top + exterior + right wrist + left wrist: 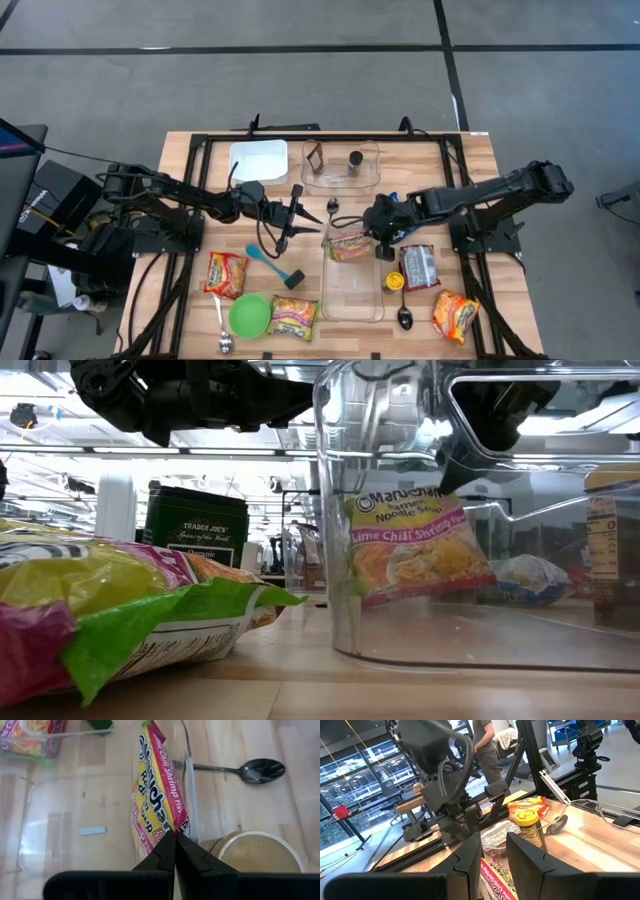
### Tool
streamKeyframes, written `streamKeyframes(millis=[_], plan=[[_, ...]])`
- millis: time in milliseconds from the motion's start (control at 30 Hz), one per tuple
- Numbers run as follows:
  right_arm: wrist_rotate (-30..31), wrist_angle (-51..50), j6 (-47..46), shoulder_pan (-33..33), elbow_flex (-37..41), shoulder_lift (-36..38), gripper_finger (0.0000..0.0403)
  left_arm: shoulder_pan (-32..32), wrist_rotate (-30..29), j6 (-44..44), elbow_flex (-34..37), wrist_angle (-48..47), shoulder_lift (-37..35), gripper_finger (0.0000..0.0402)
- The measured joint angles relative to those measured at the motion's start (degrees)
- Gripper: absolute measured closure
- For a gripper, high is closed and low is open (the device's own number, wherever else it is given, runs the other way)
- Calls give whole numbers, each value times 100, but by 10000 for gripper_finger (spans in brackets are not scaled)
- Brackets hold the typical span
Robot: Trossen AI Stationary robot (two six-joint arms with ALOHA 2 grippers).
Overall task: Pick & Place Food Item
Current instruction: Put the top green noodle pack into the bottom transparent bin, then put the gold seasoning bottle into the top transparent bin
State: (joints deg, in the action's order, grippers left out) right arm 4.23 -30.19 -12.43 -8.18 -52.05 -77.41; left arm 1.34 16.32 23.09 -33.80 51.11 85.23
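Observation:
A yellow and pink ramen packet [350, 247] stands on edge inside a clear rectangular container [352, 300], at its far end. It also shows in the low view [415, 545] and the right wrist view [160, 795]. My right gripper [373, 230] is above it, shut on its top edge. My left gripper [291, 215] hovers left of the container, open and empty; in the left wrist view [495, 857] nothing lies between its fingers. My right gripper pinches the packet's upper edge [172, 827] between its two fingers, at one corner. The fingers come from above, slanting in from the table's right. The packet hangs upright below them inside the container, close to its clear wall [189, 780]; whether its lower edge touches the floor I cannot tell.
Two more ramen packets [227, 272] [292, 318] and a green bowl [249, 315] lie at the near left, with a blue spatula [270, 262]. A silver packet [418, 266], a yellow-lidded jar [394, 282], an orange packet [455, 315] and a spoon lie right. A white tub [259, 158] and a second clear container [342, 165] stand far.

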Motion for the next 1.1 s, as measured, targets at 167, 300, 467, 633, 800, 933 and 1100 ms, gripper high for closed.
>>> streamKeyframes(millis=[167,300,467,633,800,933,1100], plan=[[226,-73,-114,-171,-1,-62,403,0,0,0,0,-11,0,314],[328,-88,-120,-244,0,-68,403,0,1,0,0,-13,0,314],[326,-123,-130,-271,0,-50,403,2,0,0,0,-13,0,314],[317,-285,-162,-243,0,-50,394,2,0,0,0,-15,0,314],[317,-328,-174,-217,0,-50,360,0,0,0,0,-13,0,314],[316,-331,-172,-219,1,-50,324,1,0,0,0,-13,0,314],[313,-591,-76,-219,-91,-50,292,2,1,0,0,-14,0,314]])
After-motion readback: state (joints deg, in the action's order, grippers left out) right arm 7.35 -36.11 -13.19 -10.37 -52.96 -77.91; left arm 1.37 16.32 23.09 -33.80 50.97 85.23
